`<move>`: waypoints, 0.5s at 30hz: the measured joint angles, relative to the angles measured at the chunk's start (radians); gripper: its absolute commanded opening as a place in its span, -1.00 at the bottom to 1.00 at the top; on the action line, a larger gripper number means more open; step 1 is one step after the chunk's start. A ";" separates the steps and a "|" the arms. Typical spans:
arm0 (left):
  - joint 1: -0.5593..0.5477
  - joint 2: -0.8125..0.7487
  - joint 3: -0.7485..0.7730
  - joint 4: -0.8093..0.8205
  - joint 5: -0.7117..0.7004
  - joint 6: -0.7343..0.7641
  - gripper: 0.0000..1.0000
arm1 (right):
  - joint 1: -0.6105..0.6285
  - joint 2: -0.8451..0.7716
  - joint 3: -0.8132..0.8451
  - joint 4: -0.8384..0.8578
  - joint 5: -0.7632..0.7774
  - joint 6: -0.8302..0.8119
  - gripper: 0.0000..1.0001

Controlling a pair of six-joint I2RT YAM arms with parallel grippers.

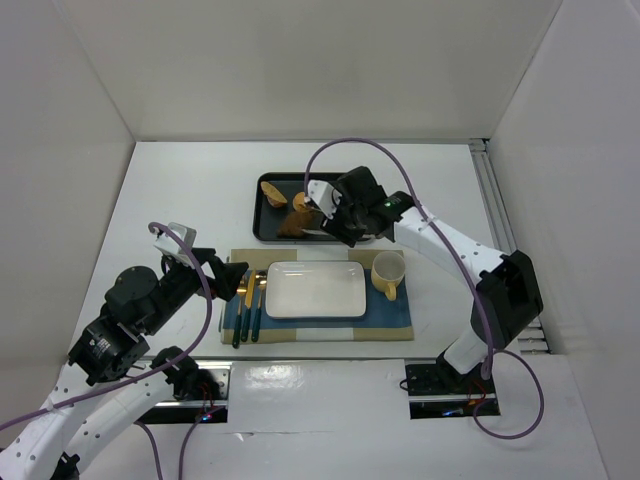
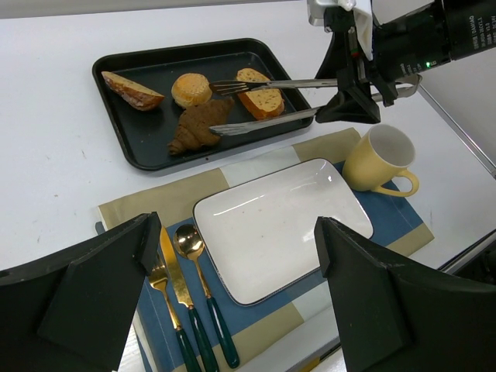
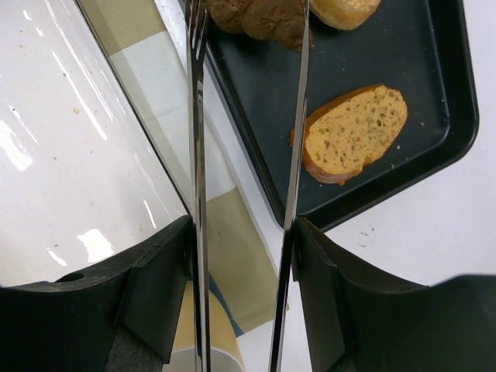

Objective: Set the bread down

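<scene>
The bread, a dark brown croissant (image 2: 198, 125), lies in the black tray (image 2: 116, 101), and shows in the top view (image 1: 290, 224) and at the top edge of the right wrist view (image 3: 260, 17). My right gripper (image 3: 242, 229) holds metal tongs (image 3: 197, 155) and hovers over the tray's near right part (image 1: 335, 215). The tongs (image 2: 287, 83) are spread, with their tips on either side of the croissant's upper end; I cannot tell if they touch it. My left gripper (image 2: 236, 244) is open and empty above the placemat's left side (image 1: 235, 280).
The tray also holds a round bun (image 2: 191, 88), a golden toast slice (image 2: 260, 99) and a bread wedge (image 2: 132, 90). A white rectangular plate (image 2: 279, 225) sits on the placemat, with a yellow cup (image 2: 380, 159) to its right and gold cutlery (image 2: 182, 287) to its left.
</scene>
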 measured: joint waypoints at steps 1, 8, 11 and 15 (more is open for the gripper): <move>0.000 0.000 0.000 0.000 0.000 0.000 1.00 | 0.000 0.004 0.001 -0.001 -0.003 -0.001 0.25; 0.000 0.000 0.000 0.000 0.000 0.000 1.00 | 0.000 0.068 0.034 -0.015 -0.010 -0.005 0.30; 0.000 0.000 0.000 0.000 0.000 0.000 1.00 | 0.000 0.080 0.041 -0.021 -0.010 -0.005 0.30; 0.000 0.000 0.000 0.000 0.000 0.000 1.00 | 0.000 0.101 0.055 -0.023 -0.009 -0.009 0.32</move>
